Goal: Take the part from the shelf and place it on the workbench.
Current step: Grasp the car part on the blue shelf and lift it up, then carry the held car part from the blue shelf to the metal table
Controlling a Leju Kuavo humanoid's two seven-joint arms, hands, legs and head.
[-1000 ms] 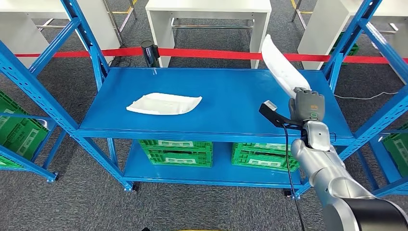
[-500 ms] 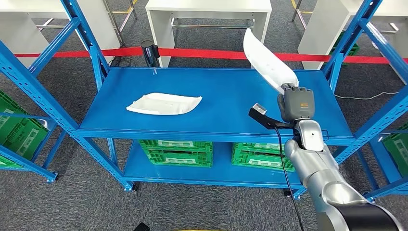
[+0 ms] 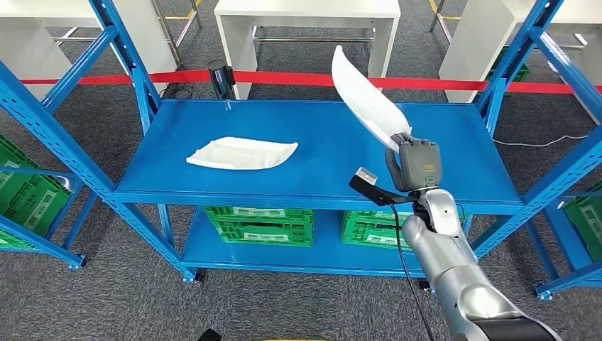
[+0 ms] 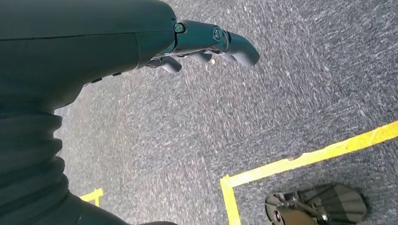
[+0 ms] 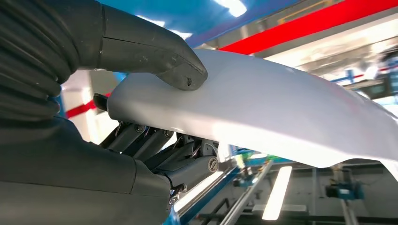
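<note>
My right hand (image 3: 416,165) grips one end of a long white curved part (image 3: 365,96) and holds it up, tilted, above the right half of the blue shelf (image 3: 341,177). Up close in the right wrist view, the thumb (image 5: 155,54) presses on top of the white part (image 5: 281,112) and the darker fingers curl beneath it. A second white part (image 3: 241,153) lies flat on the shelf's left half. My left hand (image 4: 206,42) hangs over grey carpet, fingers loosely bent, holding nothing.
Blue uprights (image 3: 511,64) flank the shelf. Green crates (image 3: 259,225) sit on the lower level. White tables (image 3: 309,21) and a red barrier tape (image 3: 298,78) stand behind. Yellow floor tape (image 4: 300,161) marks the carpet near my left hand.
My right arm has carried the white part to the left and slightly nearer me, off the shelf's right end toward its middle. The part lying on the shelf has not moved.
</note>
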